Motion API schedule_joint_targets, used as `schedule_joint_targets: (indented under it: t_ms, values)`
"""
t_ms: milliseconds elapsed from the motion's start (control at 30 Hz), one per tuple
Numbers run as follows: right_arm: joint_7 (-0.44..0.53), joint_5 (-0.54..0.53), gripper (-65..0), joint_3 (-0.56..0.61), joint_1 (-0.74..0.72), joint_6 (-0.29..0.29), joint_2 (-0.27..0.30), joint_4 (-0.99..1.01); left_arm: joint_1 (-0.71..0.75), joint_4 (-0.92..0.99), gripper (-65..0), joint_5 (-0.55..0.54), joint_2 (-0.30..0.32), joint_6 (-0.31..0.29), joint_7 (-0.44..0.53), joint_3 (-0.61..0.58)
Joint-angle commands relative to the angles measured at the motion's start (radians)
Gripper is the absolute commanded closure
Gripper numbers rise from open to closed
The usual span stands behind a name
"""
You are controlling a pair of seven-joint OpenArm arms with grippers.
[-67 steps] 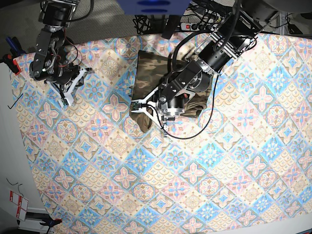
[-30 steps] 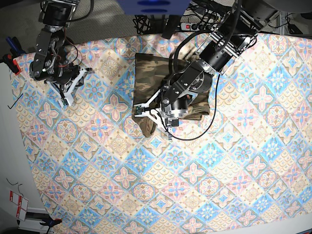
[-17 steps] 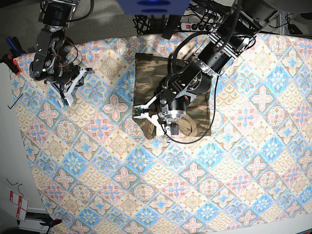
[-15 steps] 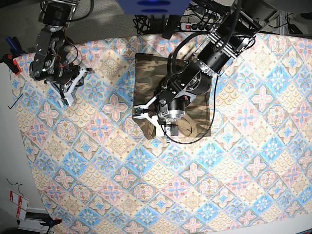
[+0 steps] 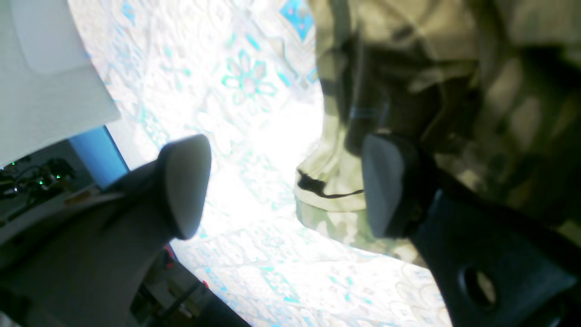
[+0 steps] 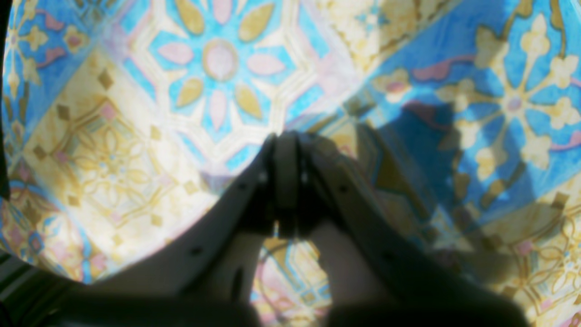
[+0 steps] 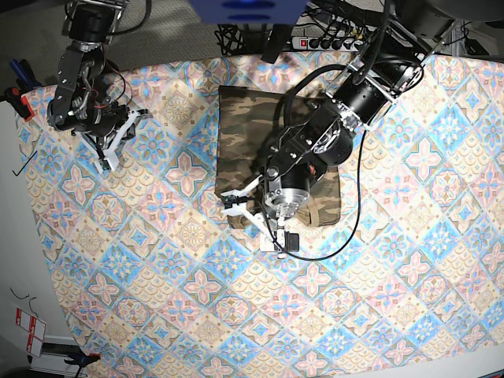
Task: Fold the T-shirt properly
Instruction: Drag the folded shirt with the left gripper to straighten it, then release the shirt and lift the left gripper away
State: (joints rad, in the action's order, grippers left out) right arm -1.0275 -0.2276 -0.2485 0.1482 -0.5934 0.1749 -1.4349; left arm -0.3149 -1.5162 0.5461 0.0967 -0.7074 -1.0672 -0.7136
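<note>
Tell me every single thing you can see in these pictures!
Camouflage cloth T-shirt: one, olive, brown and tan, folded, upper middle of the table.
Patterned tablecloth: one, pastel blue, pink and cream tiles, covering the table.
Power strip: one, white with a red switch, beyond the table's left edge.
Black cable: one, looping from the left arm over the cloth.
Left gripper: one, black with white fingers, open, at the shirt's near edge.
Right gripper: one, black and white, shut, holding nothing, above the tablecloth's far corner.
</note>
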Motion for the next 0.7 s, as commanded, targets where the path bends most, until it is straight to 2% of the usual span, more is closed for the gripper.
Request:
schedule_joint_targets:
  t_ms: [0, 100, 167, 267, 333, 533, 667]
  values:
    - [0.005, -0.002, 0.0, 0.015, -0.008, -0.004, 0.007, -0.01, 0.001, -0.06, -50.4, 0.012, -0.001, 0.009, -0.005, 0.005]
    - [0.006, -0.002, 0.0, 0.031, -0.008, -0.004, 0.007, -0.01, 0.089, -0.198, -49.3, 0.012, 0.008, 0.009, -0.005, 0.045]
    - [0.006, -0.002, 0.0, 0.03, -0.008, -0.004, 0.007, -0.01, 0.164, -0.264, -41.7, 0.012, 0.008, 0.009, -0.003, 0.098]
    - [0.006, -0.002, 0.0, 0.027, -0.008, -0.004, 0.007, -0.01, 0.251, -0.323, -19.1, 0.012, 0.034, 0.009, 0.003, 0.154]
    - [0.006, -0.002, 0.0, 0.025, -0.008, -0.004, 0.007, -0.014, 0.311, -0.352, -0.5, 0.012, 0.056, 0.009, 0.008, 0.194]
    - [0.006, -0.002, 0.0, 0.025, -0.008, -0.004, 0.007, -0.014, 0.503, -0.398, 0.0, 0.012, 0.081, 0.009, 0.138, 0.311]
    - [0.006, -0.002, 0.0, 0.025, -0.008, -0.004, 0.007, -0.016, 0.593, -0.396, 0.0, 0.018, 0.087, 0.009, 0.173, 0.337]
